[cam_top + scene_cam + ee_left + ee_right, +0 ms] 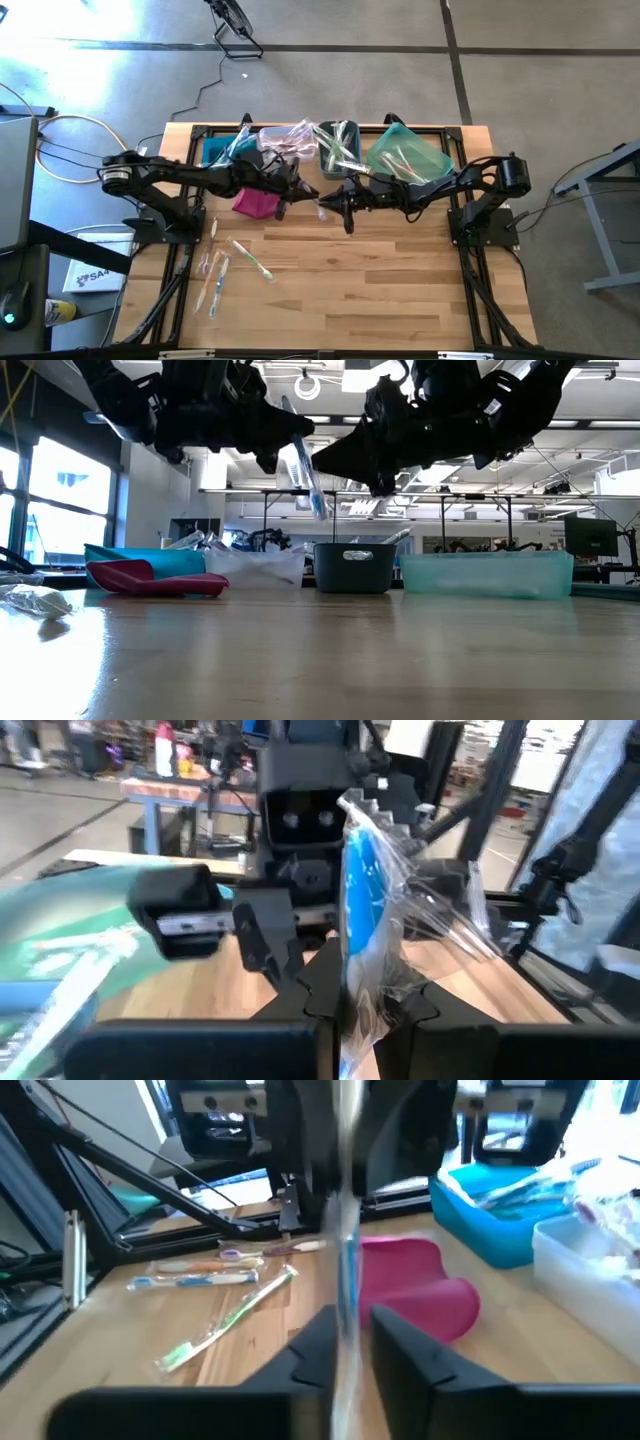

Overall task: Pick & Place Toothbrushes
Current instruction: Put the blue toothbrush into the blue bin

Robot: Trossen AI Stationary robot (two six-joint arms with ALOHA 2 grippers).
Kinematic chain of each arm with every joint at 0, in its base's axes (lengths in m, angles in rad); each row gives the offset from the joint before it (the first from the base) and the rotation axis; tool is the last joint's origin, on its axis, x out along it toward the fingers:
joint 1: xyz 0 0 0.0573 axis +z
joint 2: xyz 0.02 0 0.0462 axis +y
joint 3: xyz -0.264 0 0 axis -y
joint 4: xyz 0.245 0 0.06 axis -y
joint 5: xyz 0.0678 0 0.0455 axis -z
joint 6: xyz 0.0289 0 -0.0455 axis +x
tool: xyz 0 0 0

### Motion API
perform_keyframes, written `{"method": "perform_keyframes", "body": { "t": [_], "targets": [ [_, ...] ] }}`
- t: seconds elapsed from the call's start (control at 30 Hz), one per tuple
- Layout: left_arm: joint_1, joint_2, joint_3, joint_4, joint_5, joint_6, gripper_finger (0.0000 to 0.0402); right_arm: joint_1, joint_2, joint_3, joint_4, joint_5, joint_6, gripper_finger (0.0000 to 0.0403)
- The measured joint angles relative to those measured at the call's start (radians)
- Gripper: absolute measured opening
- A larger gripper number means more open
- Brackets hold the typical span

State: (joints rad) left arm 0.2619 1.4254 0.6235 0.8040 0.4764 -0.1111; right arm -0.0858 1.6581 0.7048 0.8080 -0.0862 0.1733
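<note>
Above the middle of the wooden table (380, 270), the left gripper (308, 196) clamps its fingers (310, 990) on a wrapped blue toothbrush (362, 900), held in the air. At its three o'clock, tip to tip, the right gripper (330, 203) brackets the same brush, fingers (405, 1345) slightly parted; whether they grip cannot be told. Loose toothbrushes (215, 272) lie on the table toward seven o'clock from the meeting grippers. A magenta pouch (255, 203) sits under the left arm, with bins (410, 150) along the far edge.
</note>
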Motion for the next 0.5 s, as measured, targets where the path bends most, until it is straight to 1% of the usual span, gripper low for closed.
{"method": "perform_keyframes", "body": {
  "t": [0.17,0.27,0.37,0.5],
  "targets": [
    [0.048,-0.066,0.0,-0.042,-0.017,0.006,0.0024,-0.001,0.0,0.0,-0.066,0.003,0.044,0.0137],
    [0.1,-0.119,0.0,-0.131,-0.019,-0.007,0.0024,-0.001,0.0,0.0,-0.079,-0.008,0.052,0.018],
    [0.148,-0.17,0.001,-0.221,-0.02,-0.025,0.0024,-0.001,0.0,0.0,-0.094,-0.02,0.078,0.0204],
    [0.199,-0.235,0.0,-0.346,-0.021,-0.009,0.0024,-0.001,0.0,0.0,-0.101,-0.022,0.089,0.0211]
  ]
}}
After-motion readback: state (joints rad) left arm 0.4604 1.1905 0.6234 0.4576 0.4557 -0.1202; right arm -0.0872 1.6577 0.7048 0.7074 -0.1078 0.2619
